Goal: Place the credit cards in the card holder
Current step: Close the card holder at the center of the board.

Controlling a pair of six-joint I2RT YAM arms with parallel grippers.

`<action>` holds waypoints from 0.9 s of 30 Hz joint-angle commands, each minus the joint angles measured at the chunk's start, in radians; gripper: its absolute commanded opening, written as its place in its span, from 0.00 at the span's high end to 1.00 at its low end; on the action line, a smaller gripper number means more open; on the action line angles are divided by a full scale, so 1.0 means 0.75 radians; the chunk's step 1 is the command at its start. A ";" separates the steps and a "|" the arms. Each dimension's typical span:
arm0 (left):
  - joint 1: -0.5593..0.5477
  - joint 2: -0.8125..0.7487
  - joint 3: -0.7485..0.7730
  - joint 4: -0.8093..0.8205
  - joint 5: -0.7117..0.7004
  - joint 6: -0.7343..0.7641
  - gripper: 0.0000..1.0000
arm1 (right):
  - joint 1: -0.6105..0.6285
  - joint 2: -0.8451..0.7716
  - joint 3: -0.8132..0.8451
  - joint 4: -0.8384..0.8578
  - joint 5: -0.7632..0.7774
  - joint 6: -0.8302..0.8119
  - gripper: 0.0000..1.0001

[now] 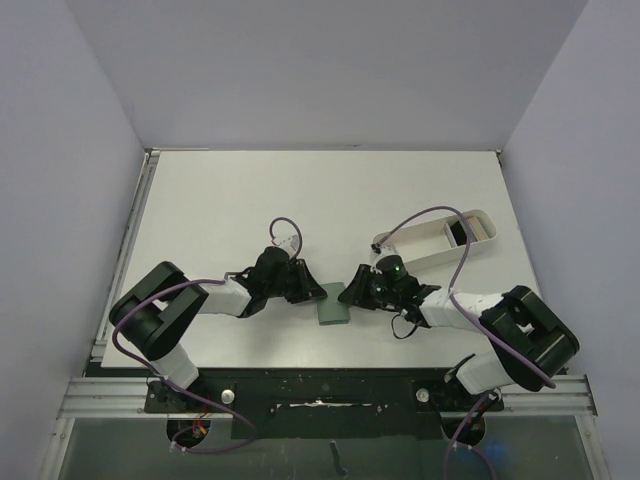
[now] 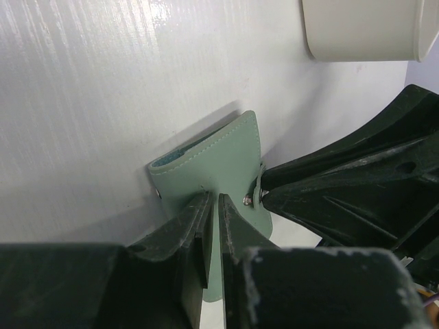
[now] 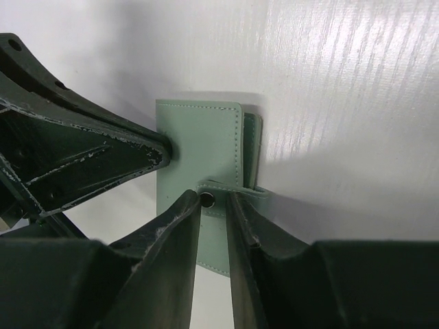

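Note:
The card holder point(image 1: 333, 303) is a folded grey-green wallet lying on the table between my two grippers. My left gripper point(image 1: 312, 290) comes in from the left, and in the left wrist view its jaws point(image 2: 214, 200) are pinched on the card holder point(image 2: 219, 161) at its near edge. My right gripper point(image 1: 352, 292) meets the card holder point(image 3: 202, 140) from the right. Its jaws point(image 3: 214, 197) stand a narrow gap apart over the snap strap point(image 3: 247, 197), with the metal snap point(image 3: 208, 199) between the tips. Credit cards point(image 1: 458, 233) lie in the white tray, one dark and one beige.
The long white oval tray point(image 1: 420, 252) sits behind and to the right of my right arm, and its rounded end point(image 2: 370, 31) shows in the left wrist view. The right gripper's black body point(image 2: 357, 185) fills the right side of that view. Walls enclose the white table point(image 1: 250, 190).

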 commanded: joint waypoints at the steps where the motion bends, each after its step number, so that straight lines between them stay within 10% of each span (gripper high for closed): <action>1: -0.033 0.041 0.003 -0.005 0.017 0.025 0.91 | 0.017 0.039 0.070 0.015 0.008 -0.023 0.77; 27: -0.034 0.032 -0.001 -0.034 0.011 0.041 0.90 | 0.094 -0.002 0.203 -0.233 0.132 -0.118 0.81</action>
